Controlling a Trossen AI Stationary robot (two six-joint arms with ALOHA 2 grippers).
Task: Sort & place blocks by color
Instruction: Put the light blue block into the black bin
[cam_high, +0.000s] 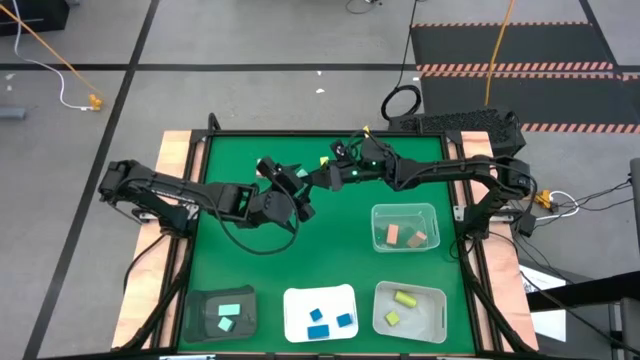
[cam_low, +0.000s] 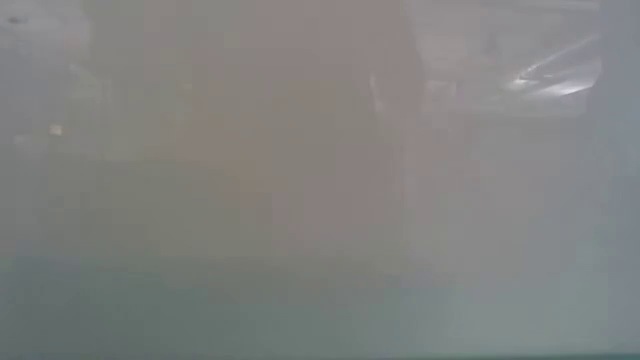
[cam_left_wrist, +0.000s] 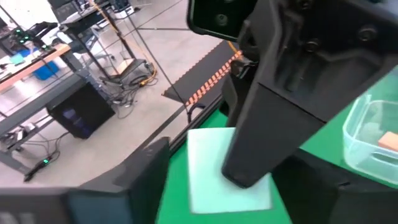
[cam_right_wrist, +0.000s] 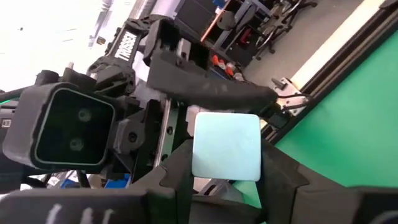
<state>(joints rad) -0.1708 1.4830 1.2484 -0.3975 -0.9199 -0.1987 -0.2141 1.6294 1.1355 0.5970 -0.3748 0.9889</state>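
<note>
A pale mint block (cam_right_wrist: 227, 146) is held above the green mat's middle, where both grippers meet. My right gripper (cam_right_wrist: 227, 168), reaching in from the table's right (cam_high: 325, 178), is shut on it. My left gripper (cam_left_wrist: 249, 177), coming from the left (cam_high: 298, 195), is open. One of its fingers (cam_left_wrist: 146, 177) stands beside the block (cam_left_wrist: 211, 177) with a strip of green showing between them. Other blocks lie sorted in containers along the near edge: mint (cam_high: 228, 312), blue (cam_high: 320, 322) and yellow; the tan (cam_high: 400, 235) ones are in a bin right of centre. The low view shows only haze. My right gripper pinches the mint block between its two fingers (cam_right_wrist: 183, 165), which lie on two opposite side faces (cam_right_wrist: 202, 149). The block is lifted clear of the mat. In the left wrist view one right finger (cam_left_wrist: 273, 118) covers part of the block's face.
A dark tray (cam_high: 222, 318), a white tray (cam_high: 320, 298) and a clear bin (cam_high: 410, 325) line the near edge. A second clear bin (cam_high: 405, 212) sits right of centre. The mat's left part is bare green. The left arm's cable loops over the mat (cam_high: 255, 240).
</note>
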